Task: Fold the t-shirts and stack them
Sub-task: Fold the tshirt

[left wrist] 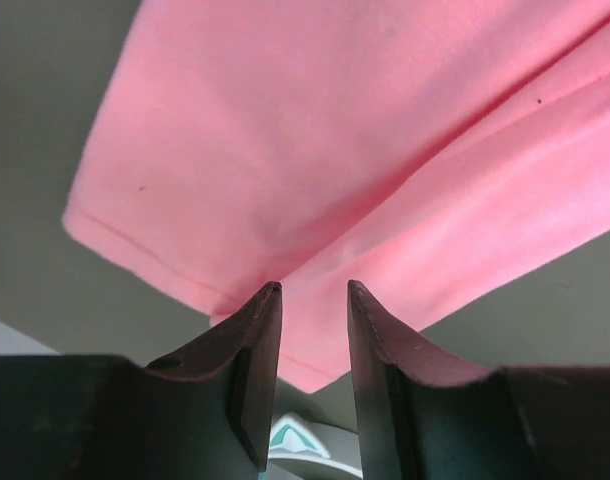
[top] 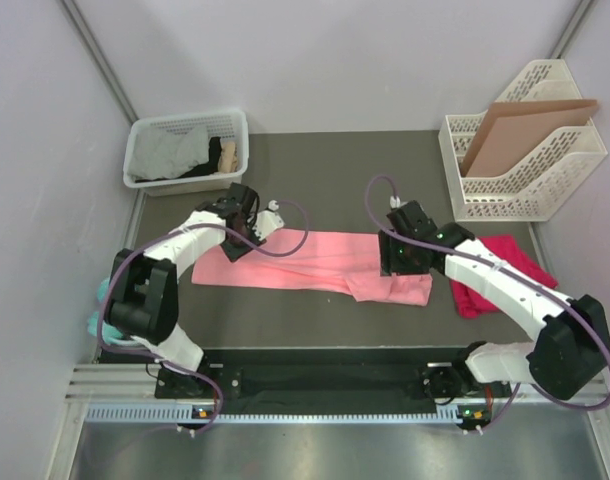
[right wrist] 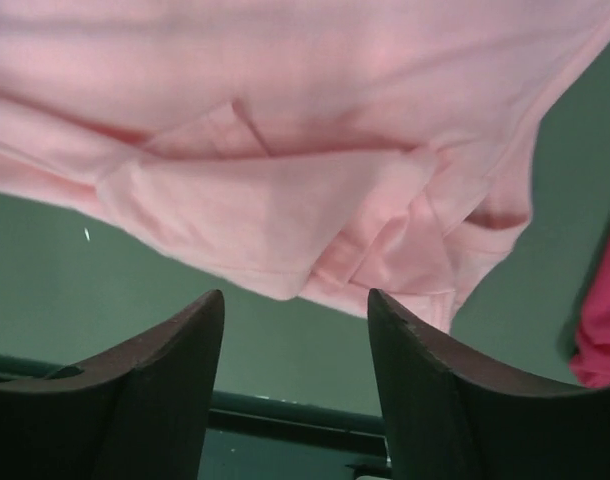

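A light salmon-pink t-shirt lies folded into a long strip across the middle of the dark table. My left gripper hovers over its left end. In the left wrist view that gripper is open, and the pink cloth lies beyond its tips with nothing pinched. My right gripper is over the strip's right end, where the cloth bunches. In the right wrist view it stands open above the folded sleeve, just short of the hem. A magenta-red t-shirt lies crumpled to the right, partly under the right arm; its edge shows.
A white basket with grey cloth stands at the back left. A white file rack holding a brown cardboard sheet stands at the back right. A teal object sits off the table's left edge. White walls close in the table.
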Robot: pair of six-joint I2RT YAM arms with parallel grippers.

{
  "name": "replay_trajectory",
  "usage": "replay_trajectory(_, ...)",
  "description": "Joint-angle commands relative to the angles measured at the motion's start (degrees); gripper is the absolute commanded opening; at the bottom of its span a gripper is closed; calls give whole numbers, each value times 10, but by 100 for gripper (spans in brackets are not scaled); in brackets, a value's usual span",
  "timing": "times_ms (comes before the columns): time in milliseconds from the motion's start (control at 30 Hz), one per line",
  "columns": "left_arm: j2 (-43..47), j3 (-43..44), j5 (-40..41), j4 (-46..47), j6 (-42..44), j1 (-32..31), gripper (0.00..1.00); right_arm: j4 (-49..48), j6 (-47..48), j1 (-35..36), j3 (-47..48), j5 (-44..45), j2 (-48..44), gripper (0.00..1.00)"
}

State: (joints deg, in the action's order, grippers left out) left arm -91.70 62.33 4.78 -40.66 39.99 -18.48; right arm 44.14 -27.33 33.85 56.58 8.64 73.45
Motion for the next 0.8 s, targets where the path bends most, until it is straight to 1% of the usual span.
replay_trajectory(0, -30, -5, 1, 30, -25, 1, 38, -46, -34, 9, -51, -68, -22, 57)
replay_trajectory(67, -41, -13, 12, 51, -20, 2, 37, -55, -36, 20, -71, -84, -22, 55)
replay_trajectory(100, -44, -24, 25, 61, -16, 5, 37, -65, -33, 27, -75, -114, -23, 55)
replay_trajectory(133, -51, -27, 30, 75, -14, 6, 37, -70, -30, 47, -81, -117, -23, 55)
replay_trajectory(167, -56, -29, 32, 78, -14, 13, 36, -70, -23, 60, -80, -116, -23, 59)
replay_trajectory(200, -62, -26, 32, 79, -11, 18, 36, -71, -18, 74, -78, -111, -20, 59)
replay_trajectory(233, -73, -25, 34, 80, -11, 23, 36, -71, -14, 106, -73, -104, -17, 61)
replay_trajectory(267, -80, -22, 36, 84, -13, 29, 36, -69, -7, 121, -68, -94, -15, 61)
replay_trajectory(333, -95, -15, 39, 88, -18, 35, 35, -63, 1, 163, -51, -44, 3, 61)
replay_trajectory(433, -105, -13, 39, 96, -22, 42, 35, -43, 11, 205, -20, 41, 35, 63)
replay_trajectory(500, -107, -12, 37, 95, -25, 42, 35, -36, 16, 212, -8, 79, 58, 62)
replay_trajectory(667, -91, -25, 30, 96, -27, 42, 35, -53, 35, 213, 18, 110, 104, 62)
replay_trajectory(767, -83, -30, 27, 96, -29, 42, 34, -60, 50, 213, 43, 130, 165, 61)
